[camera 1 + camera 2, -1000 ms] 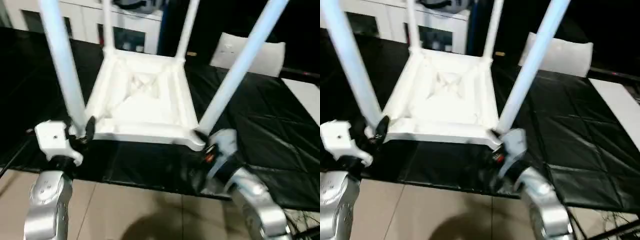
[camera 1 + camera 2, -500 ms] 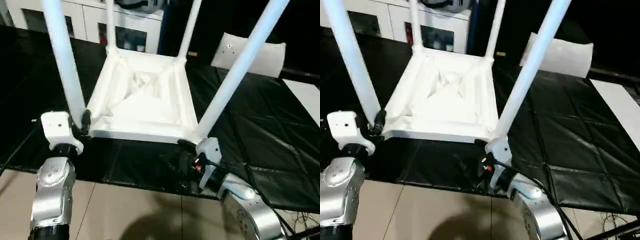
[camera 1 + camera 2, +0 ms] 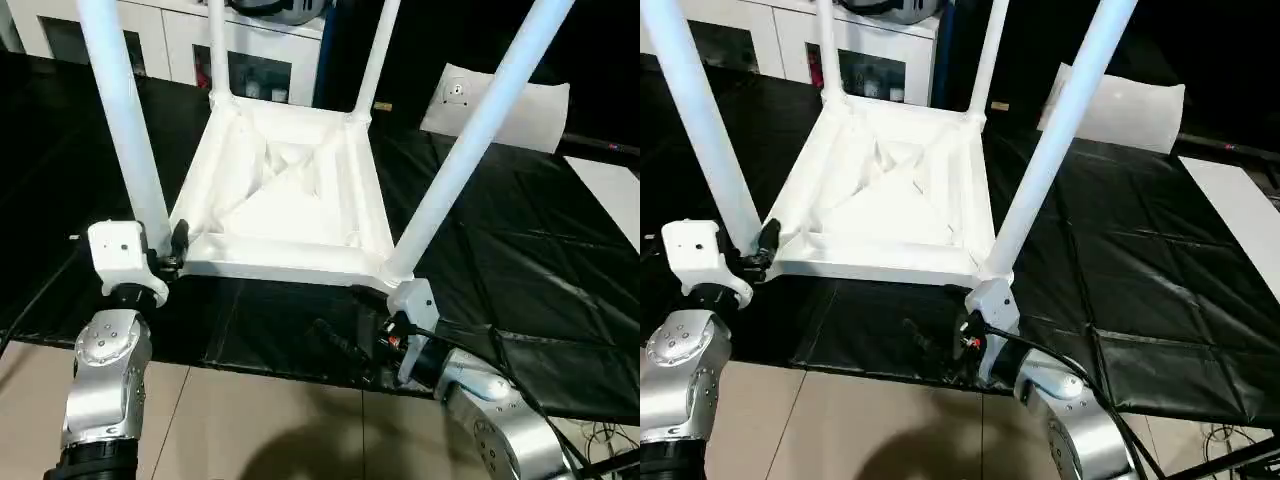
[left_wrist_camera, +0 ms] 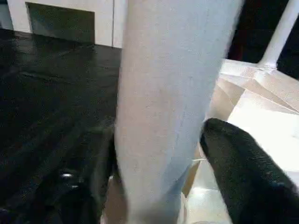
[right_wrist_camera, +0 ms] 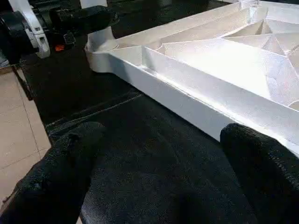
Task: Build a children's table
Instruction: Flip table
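The children's table (image 3: 290, 190) lies upside down on the black cover, ribbed underside up, with all four white legs standing in its corner sockets. My left gripper (image 3: 163, 250) is at the foot of the near-left leg (image 3: 125, 130). In the left wrist view that leg (image 4: 168, 102) fills the gap and both fingers (image 4: 243, 172) press against it. My right gripper (image 5: 163, 135) is open with only black cover between its fingers. It sits low by the tabletop's near edge (image 5: 187, 93), below the near-right leg (image 3: 470, 140).
A white cabinet (image 3: 180, 45) with dark compartments stands behind the table. A white pillow-like slab (image 3: 515, 100) lies at the back right. The black cover (image 3: 520, 270) ends near me over tan floor (image 3: 270, 420). Cables trail at the bottom right.
My right gripper has shifted slightly down, still close to the near-right corner. My left gripper has stayed at the near-left leg.
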### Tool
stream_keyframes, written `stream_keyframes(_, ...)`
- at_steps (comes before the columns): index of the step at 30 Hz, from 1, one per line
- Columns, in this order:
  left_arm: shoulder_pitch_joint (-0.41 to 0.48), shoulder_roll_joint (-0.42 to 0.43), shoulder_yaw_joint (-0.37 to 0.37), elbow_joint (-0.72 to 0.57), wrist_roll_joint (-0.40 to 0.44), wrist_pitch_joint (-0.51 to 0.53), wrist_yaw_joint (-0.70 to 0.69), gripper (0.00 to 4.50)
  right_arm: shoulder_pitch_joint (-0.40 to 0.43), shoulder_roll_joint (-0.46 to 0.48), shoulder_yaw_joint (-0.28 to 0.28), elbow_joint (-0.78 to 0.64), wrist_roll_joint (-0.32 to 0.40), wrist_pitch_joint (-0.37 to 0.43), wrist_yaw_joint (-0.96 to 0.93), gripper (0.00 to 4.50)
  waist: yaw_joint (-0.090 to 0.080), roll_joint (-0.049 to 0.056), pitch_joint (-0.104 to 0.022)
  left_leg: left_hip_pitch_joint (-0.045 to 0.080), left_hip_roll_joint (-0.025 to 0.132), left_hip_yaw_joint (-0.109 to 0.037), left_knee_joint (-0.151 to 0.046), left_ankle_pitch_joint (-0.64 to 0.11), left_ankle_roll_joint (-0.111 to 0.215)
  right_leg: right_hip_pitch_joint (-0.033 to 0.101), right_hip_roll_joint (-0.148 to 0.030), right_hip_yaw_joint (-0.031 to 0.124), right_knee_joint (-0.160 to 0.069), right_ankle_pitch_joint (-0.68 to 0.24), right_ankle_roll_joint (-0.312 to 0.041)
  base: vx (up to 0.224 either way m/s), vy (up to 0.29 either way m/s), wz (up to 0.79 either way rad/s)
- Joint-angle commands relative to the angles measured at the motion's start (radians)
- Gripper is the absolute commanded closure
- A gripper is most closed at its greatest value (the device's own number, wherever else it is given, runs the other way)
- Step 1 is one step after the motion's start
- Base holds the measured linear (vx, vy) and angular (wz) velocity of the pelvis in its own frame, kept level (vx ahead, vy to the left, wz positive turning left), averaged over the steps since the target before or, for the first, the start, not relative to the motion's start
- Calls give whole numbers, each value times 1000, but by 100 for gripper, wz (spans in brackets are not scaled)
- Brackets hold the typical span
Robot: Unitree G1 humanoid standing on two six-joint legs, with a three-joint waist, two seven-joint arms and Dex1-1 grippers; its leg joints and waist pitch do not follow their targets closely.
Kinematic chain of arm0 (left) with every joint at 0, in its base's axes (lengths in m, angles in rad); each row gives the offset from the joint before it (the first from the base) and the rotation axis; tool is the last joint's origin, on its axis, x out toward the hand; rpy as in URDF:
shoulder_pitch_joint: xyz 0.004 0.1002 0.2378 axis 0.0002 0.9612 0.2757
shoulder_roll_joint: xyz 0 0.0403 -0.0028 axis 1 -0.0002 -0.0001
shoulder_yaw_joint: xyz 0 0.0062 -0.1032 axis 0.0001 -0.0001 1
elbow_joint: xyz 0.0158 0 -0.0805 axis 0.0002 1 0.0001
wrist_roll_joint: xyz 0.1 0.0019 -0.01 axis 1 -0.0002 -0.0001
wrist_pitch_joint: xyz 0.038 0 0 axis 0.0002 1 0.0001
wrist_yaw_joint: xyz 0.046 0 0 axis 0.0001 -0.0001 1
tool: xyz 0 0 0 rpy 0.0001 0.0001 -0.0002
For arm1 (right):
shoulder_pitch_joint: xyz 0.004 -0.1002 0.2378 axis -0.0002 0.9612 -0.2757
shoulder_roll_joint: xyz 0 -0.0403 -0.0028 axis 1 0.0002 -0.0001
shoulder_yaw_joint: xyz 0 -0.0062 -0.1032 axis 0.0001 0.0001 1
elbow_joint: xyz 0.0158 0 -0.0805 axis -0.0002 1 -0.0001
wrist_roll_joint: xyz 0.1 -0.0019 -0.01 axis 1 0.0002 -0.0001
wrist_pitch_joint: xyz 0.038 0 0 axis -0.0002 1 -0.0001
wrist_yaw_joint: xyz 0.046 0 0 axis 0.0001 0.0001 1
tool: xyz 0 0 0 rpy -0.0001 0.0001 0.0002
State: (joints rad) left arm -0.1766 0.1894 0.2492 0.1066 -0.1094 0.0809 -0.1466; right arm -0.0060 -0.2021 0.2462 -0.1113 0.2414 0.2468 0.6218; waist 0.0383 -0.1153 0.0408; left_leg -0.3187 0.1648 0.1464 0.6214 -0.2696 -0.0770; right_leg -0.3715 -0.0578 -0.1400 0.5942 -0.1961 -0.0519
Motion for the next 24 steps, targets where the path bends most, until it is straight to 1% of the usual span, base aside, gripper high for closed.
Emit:
stream_keyframes(1, -24, -7, -11, 12, -17, 5, -5, 167, -16, -11, -3, -12, -1, -5, 7, 0, 0, 25, -33, -18, 97, -35, -98, -67, 52, 43, -131, 100, -72, -198, -116, 0, 0, 0)
stream_keyframes(2, -23, -10, -11, 11, -21, 7, -5, 192, -17, -11, -4, -11, -1, -6, 7, 0, 1, 26, -33, -17, 98, -35, -99, -70, 51, 42, -130, 100, -72, -205, -115, 0, 0, 0)
stream_keyframes(5, -19, -21, -8, 1, -38, 13, -3, 201, -16, -11, -4, -10, -1, -6, 7, 0, 1, 26, -33, -18, 99, -35, -100, -75, 47, 42, -130, 100, -72, -208, -114, 0, 0, 0)
stream_keyframes(7, -16, -28, -5, -4, -48, 17, -5, 225, -15, -9, -2, -11, -2, -5, 6, 0, 3, 26, -32, -17, 99, -34, -100, -82, 45, 41, -131, 100, -75, -219, -112, 0, 0, 0)
stream_keyframes(10, -11, -44, 1, -16, -69, 28, -1, 231, -15, -7, -1, -11, -2, -5, 5, 0, 3, 26, -32, -17, 100, -35, -101, -86, 43, 41, -131, 100, -75, -227, -107, 0, 0, 0)
stream_keyframes(11, -11, -45, 2, -17, -72, 29, 0, 234, -15, -7, -1, -10, -2, -4, 4, 0, 3, 25, -32, -18, 100, -35, -101, -86, 43, 41, -131, 100, -74, -225, -108, 0, 0, 0)
stream_keyframes(12, -6, -83, 18, -43, -121, 59, 17, 237, -17, 2, -5, -6, 2, 1, -5, 0, 3, 23, -33, -18, 100, -35, -99, -81, 41, 43, -134, 102, -72, -226, -114, 0, 0, 0)
stream_keyframes(14, -5, -92, 22, -50, -134, 66, 21, 238, -18, 4, -6, -5, 3, 3, -7, 0, 4, 22, -32, -19, 100, -34, -99, -73, 45, 42, -133, 101, -74, -222, -117, 0, 0, 0)
stream_keyframes(15, -1, -116, 22, -75, -163, 90, 28, 238, -23, 12, -10, -1, 6, 10, -17, 0, 4, 12, -35, -22, 98, -33, -96, -47, 53, 44, -133, 102, -70, -204, -118, 0, 0, 0)
stream_keyframes(16, 8, -165, 13, -123, -219, 138, 40, 238, -37, 31, -22, 12, 11, 26, -41, 0, 4, 6, -36, -24, 101, -33, -93, -16, 58, 45, -137, 103, -62, -179, -134, 0, 0, 0)
stream_keyframes(17, 11, -178, 10, -136, -234, 150, 44, 238, -41, 36, -25, 16, 12, 30, -47, 0, 5, 9, -36, -27, 101, -33, -94, -1, 63, 46, -137, 102, -61, -171, -139, 0, 0, 0)
stream_keyframes(18, 25, -234, -13, -193, -296, 210, 52, 238, -61, 64, -41, 36, 20, 51, -83, 0, 4, 7, -41, -24, 98, -29, -87, 51, 78, 41, -131, 103, -55, -121, -156, 0, 0, 0)
stream_keyframes(19, 25, -234, -13, -193, -296, 210, 52, 238, -61, 64, -41, 36, 20, 51, -83, 0, 5, 8, -42, -23, 98, -26, -84, 66, 81, 40, -131, 104, -49, -95, -165, 0, 0, 0)
stream_keyframes(20, 33, -254, -32, -214, -309, 228, 54, 238, -71, 81, -52, 47, 27, 58, -100, 0, 8, 6, -39, -24, 95, -23, -83, 83, 97, 38, -130, 104, -50, -80, -174, 0, 0, 0)
stream_keyframes(21, 38, -276, -45, -226, -315, 238, 61, 238, -80, 98, -63, 58, 43, 65, -110, 0, 13, 7, -38, -23, 95, -21, -83, 80, 105, 37, -131, 104, -51, -89, -179, 0, 0, 0)
stream_keyframes(22, 42, -298, -56, -237, -321, 245, 74, 238, -89, 117, -75, 69, 58, 69, -122, 0, 17, 7, -38, -22, 95, -19, -82, 77, 109, 35, -130, 104, -53, -97, -176, 0, 0, 0)
stream_keyframes(23, 42, -298, -56, -237, -321, 245, 74, 238, -89, 117, -75, 69, 58, 69, -122, 0, 20, 7, -37, -23, 93, -19, -82, 71, 109, 35, -128, 103, -54, -110, -170, 0, 0, 0)
stream_keyframes(24, 42, -317, -55, -247, -326, 252, 86, 238, -94, 130, -84, 75, 74, 73, -125, 0, 21, 7, -36, -23, 93, -19, -86, 55, 104, 35, -125, 102, -59, -146, -143, 0, 0, 0)
